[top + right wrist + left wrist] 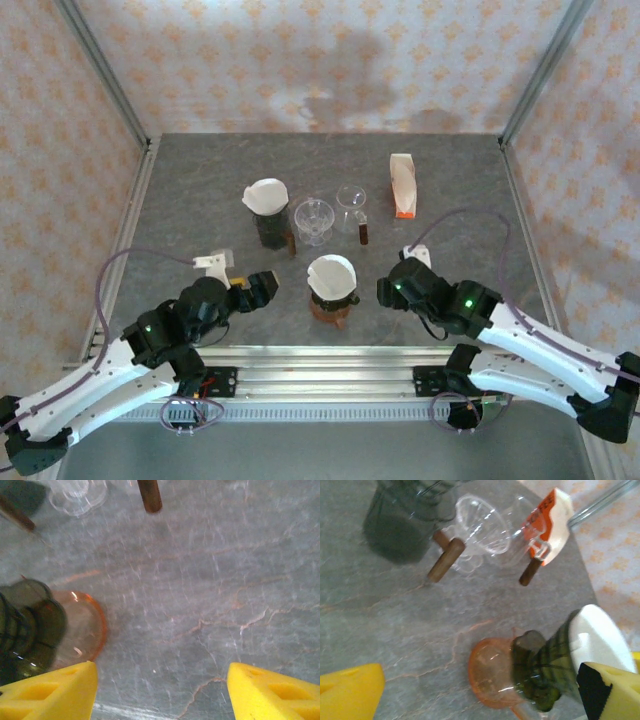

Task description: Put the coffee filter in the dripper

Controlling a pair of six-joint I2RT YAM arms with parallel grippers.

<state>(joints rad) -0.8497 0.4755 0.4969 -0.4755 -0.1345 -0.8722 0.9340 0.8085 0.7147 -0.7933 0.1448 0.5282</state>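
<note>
Grey veined counter (pixel 200 190) under all items; arm bases along its near edge.

Left tool (pixel 258 291): at the near edge, left of centre. Jaws wide apart, nothing gripped, yellow fingertips (pixel 350 692) at both lower corners of the left wrist view. Separated from the dripper by a visible gap in the top view. Contact between the right-hand fingertip and the filter rim not determinable from the wrist view.

Dark dripper (pixel 270 228): mid-counter, left of centre, upright, with a second filter (pixel 266 194), white, seated in its top.

Clear dripper (pixel 313 220): just beside the dark one, on its right. Brown handle (pixel 291 243) low between the two; ownership unclear.

Dripper (pixel 545 667): dark green, ribbed, upright on an orange glass pot, near edge, centre, between the two tools.

Coffee filter (pixel 332 272): white, seated in the mouth of this dripper, open side up, rim standing above the glass.

Clear cup (pixel 351 198): mid-counter, just right of the clear dripper, dark brown handle (pixel 362 233) toward the near edge.

Right tool (pixel 390 292): near edge, right of centre, close to the dripper but apart from it. Jaws apart, bare counter between the yellow fingertips (pixel 55 692), nothing gripped.

Filter packet (pixel 402 185): white with an orange end, right of centre, toward the far edge, orange end nearest.
</note>
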